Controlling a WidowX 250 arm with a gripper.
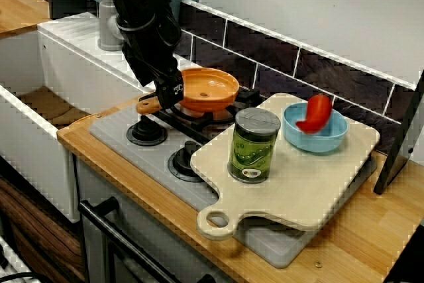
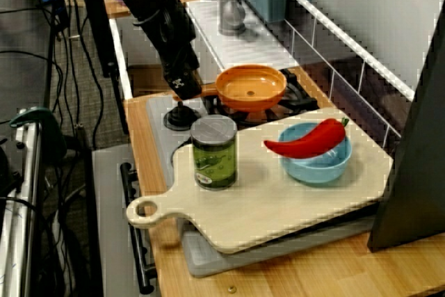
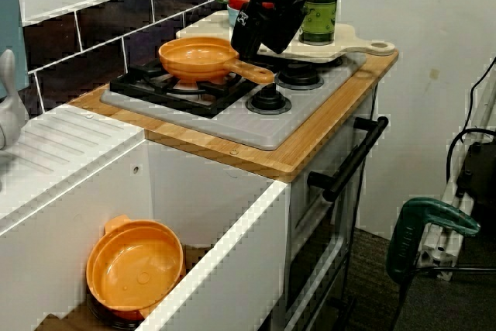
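Two black burner knobs point(image 1: 146, 130) are being shown nearest the front of the grey stove top point(image 1: 112, 138). A wooden cutting board point(image 1: 311, 183) is lying beside them and overhanging the stove's near corner. A green can point(image 1: 252, 145) is being carried upright on that board. Behind it stands a blue bowl point(image 1: 318, 138), with a red chilli pepper point(image 1: 317, 112) leaning out of it.

Farther back, the black gripper point(image 1: 170, 93) is being held right at the handle point(image 1: 148, 105) of the orange frying pan point(image 1: 209, 87), which is sitting on a rear burner grate. Whether the fingers are being clamped on the handle or merely poised over it cannot be told, since they are being hidden by the wrist.

A loose or off-centre hold on that thin handle is judged likely to let the pan twist or tip. A swing toward the board could knock the can over. Open room is being left mainly toward the white sink point(image 1: 33, 130). The tiled wall point(image 1: 265, 57) is closing off the back.
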